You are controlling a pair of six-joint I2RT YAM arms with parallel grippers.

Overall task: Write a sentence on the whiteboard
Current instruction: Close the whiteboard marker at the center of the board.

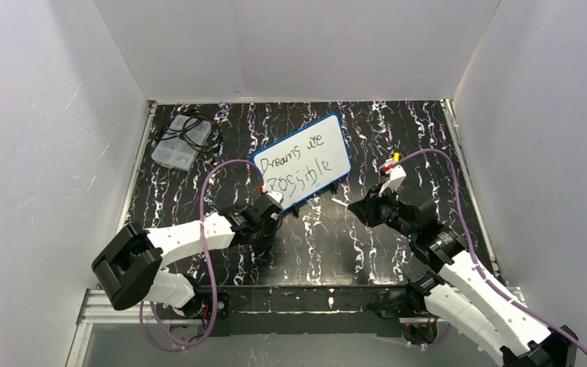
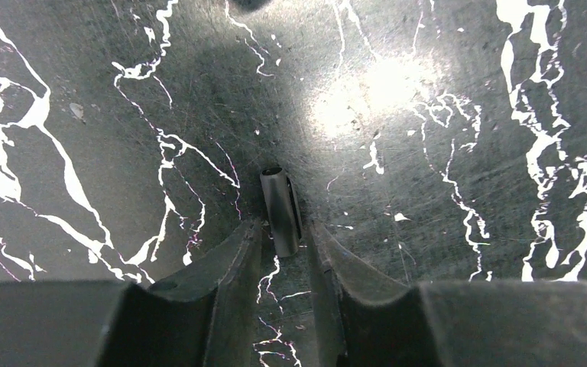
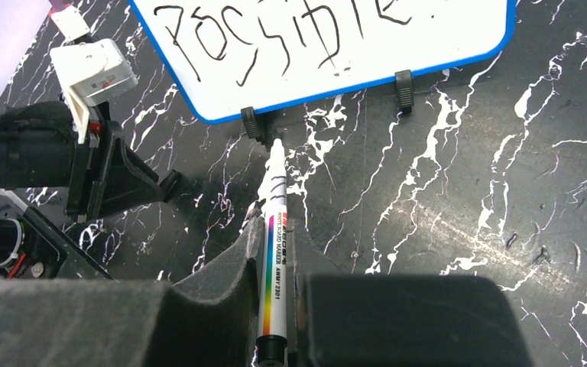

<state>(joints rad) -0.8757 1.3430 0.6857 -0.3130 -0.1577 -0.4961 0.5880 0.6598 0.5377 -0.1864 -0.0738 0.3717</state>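
The whiteboard [image 1: 330, 131] sits on the black, white-veined table [image 1: 413, 145] near the centre of the overhead view. It is turned askew, with its right end farther toward the back wall. On it the sentence [image 1: 299, 164] runs in two slanted rows of thin dark letters, "Dreams are" above and "POSSIble" below. Up in the upper left of that view a clear plastic box [image 1: 170, 153] holding black cables [image 1: 196, 131] lies well apart from the board. The right gripper [image 3: 275, 229] comes in from the lower right, its jaws clamped on a white marker [image 3: 276, 267] with a rainbow stripe along the barrel. The marker's tip points at the board's lower blue rim, stopping just short of one of the small black feet [image 3: 251, 121], and I see no contact between tip and board. From that wrist camera only the lower row of writing shows, at the top of the frame. The left gripper [image 2: 283, 229] is low over the table just beside the board's near left corner. In its own camera the jaws are drawn in narrow around a small dark cap [image 2: 281, 210], closing on its near end, while the open end pokes out ahead over the bare marbled surface. A bright glare patch lies on the tabletop in the upper right of that frame.
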